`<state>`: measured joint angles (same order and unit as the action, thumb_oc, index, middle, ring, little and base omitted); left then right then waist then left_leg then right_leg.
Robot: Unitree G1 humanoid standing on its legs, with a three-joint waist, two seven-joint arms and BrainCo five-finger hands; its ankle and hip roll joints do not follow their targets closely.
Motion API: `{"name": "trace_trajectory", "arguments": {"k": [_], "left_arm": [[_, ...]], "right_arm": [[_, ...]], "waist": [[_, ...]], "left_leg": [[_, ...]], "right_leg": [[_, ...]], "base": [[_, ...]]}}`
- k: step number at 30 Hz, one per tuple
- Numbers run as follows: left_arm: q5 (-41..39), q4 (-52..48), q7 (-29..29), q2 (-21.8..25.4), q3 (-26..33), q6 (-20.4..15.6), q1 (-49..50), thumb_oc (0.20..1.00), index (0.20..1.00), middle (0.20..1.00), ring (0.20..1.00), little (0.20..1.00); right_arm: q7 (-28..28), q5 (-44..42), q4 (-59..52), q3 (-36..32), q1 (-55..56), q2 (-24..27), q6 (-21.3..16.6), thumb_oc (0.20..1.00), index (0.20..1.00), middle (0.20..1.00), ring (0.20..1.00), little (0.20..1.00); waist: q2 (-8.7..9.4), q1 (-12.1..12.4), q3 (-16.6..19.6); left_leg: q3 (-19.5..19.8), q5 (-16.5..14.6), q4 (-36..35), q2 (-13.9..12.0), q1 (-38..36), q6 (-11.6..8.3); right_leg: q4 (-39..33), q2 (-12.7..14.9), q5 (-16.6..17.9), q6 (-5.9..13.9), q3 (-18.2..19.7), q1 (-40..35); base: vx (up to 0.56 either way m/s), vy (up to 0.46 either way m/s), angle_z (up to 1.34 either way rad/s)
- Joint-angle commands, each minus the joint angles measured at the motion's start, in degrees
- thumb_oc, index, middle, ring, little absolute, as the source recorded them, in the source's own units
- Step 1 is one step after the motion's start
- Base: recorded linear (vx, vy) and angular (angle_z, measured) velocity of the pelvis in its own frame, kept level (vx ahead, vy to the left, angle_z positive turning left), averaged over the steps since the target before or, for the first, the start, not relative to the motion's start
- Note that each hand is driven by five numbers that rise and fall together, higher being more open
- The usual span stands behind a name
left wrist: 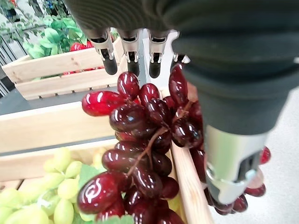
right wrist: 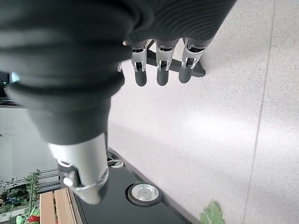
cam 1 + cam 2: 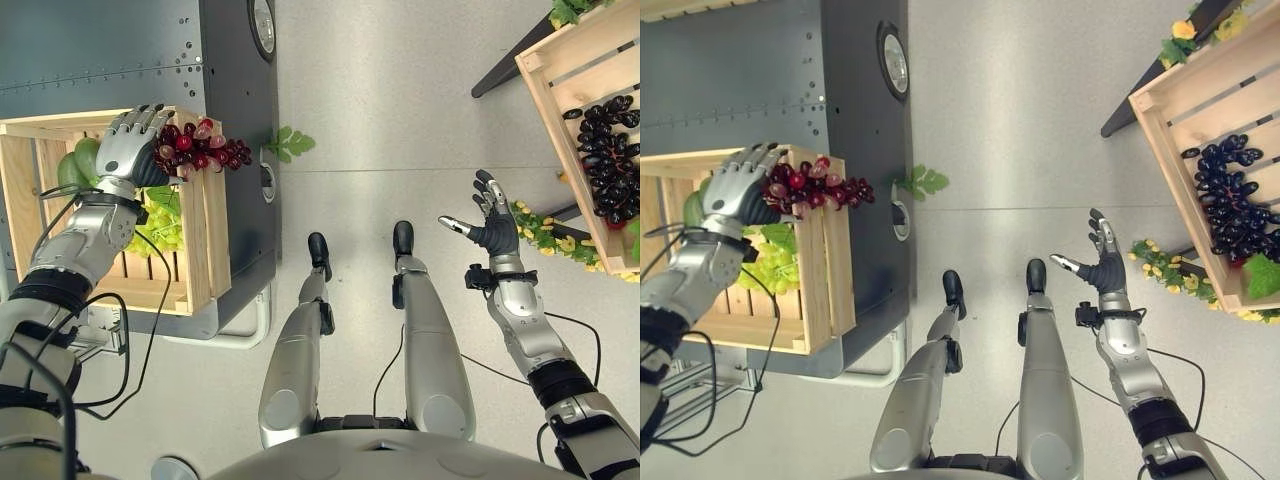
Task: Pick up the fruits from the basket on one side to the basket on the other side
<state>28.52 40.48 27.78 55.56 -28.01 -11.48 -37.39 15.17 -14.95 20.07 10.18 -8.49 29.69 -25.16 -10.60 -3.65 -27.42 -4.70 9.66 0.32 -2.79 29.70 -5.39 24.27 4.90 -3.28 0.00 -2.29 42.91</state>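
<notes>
Over the left crate's right wall: bunch of dark red grapes (image 3: 200,147), draped across the rim of the pale wooden slatted crate (image 3: 214,230).
Left hand (image 3: 132,145): fingers spread, at the bunch.
Right hand (image 3: 493,222): spread, grasping nothing, above the floor.

A glossy bunch of red grapes (image 3: 200,148) hangs over the right rim of the left wooden crate (image 3: 205,230), an open hand at it. Green grapes (image 3: 158,225) lie inside it. Black grapes (image 3: 610,160) rest in the right crate (image 3: 560,130).
</notes>
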Motion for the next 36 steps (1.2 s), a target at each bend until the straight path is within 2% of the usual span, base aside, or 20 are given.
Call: {"name": "trace_trajectory", "arguments": {"k": [1,10,11,13,19,36], "left_arm": [[1.8,-0.2,2.5,5.8,4.3,1.3,-2.0,1.0,1.0,1.0,1.0,1.0],[2.5,0.7,1.6,6.4,3.2,1.7,-3.7,1.0,1.0,1.0,1.0,1.0],[2.2,1.6,1.3,6.1,2.5,1.6,-4.3,0.821,0.821,0.821,0.821,0.821],[2.2,3.4,0.0,6.2,0.9,1.7,-5.5,0.2,0.2,0.2,0.2,0.2],[-0.1,7.5,-2.8,6.3,-3.6,0.7,-9.5,0.2,0.2,0.2,0.2,0.2],[-1.2,7.6,-3.2,6.1,-3.6,0.1,-9.2,0.2,0.2,0.2,0.2,0.2]], "right_arm": [[-0.4,-1.0,-5.6,0.4,0.7,-1.1,-4.1,1.0,1.0,1.0,1.0,1.0],[-1.2,-1.8,-5.2,0.7,0.1,-1.0,-4.1,1.0,1.0,1.0,1.0,1.0],[-1.1,-1.9,-4.9,0.7,0.0,-1.0,-4.1,1.0,1.0,1.0,1.0,1.0],[-1.0,-1.9,-4.6,0.4,-0.1,-0.9,-4.0,1.0,1.0,1.0,1.0,1.0],[-1.4,-2.2,-3.8,0.6,-0.3,-1.3,-3.7,1.0,1.0,1.0,1.0,1.0],[-1.8,-3.4,-3.3,0.1,-0.1,-1.9,-4.1,1.0,1.0,1.0,1.0,1.0]], "waist": [[2.38,-0.8,-0.9],[2.64,-1.1,-2.1],[2.69,-1.2,-2.2],[2.75,-1.4,-2.4],[2.94,-1.7,-2.4],[3.07,-1.6,-2.2]], "left_leg": [[0.1,-5.9,6.6,0.8,0.8,1.16],[-0.2,-6.1,7.1,1.0,1.1,1.35],[-0.2,-6.1,7.2,1.0,1.2,1.36],[-0.3,-6.2,7.2,0.9,1.3,1.39],[-0.5,-6.3,7.4,1.0,1.6,1.48],[-0.6,-7.0,7.7,1.1,2.0,1.63]], "right_leg": [[-12.6,0.2,5.8,5.15,1.0,-7.4],[-13.0,0.0,6.2,5.27,1.3,-7.4],[-13.0,0.0,6.2,5.29,1.3,-7.5],[-13.1,-0.1,6.3,5.31,1.4,-7.4],[-13.1,-0.2,6.6,5.34,1.8,-7.0],[-13.4,-0.6,6.5,5.44,2.2,-6.8]], "base": [[-0.04,0.023,-0.05],[-0.01,0.012,-0.04],[0.01,-0.002,-0.04],[0.0,0.0,0.0],[-0.01,0.004,-0.03],[0.0,0.002,-0.02]]}}
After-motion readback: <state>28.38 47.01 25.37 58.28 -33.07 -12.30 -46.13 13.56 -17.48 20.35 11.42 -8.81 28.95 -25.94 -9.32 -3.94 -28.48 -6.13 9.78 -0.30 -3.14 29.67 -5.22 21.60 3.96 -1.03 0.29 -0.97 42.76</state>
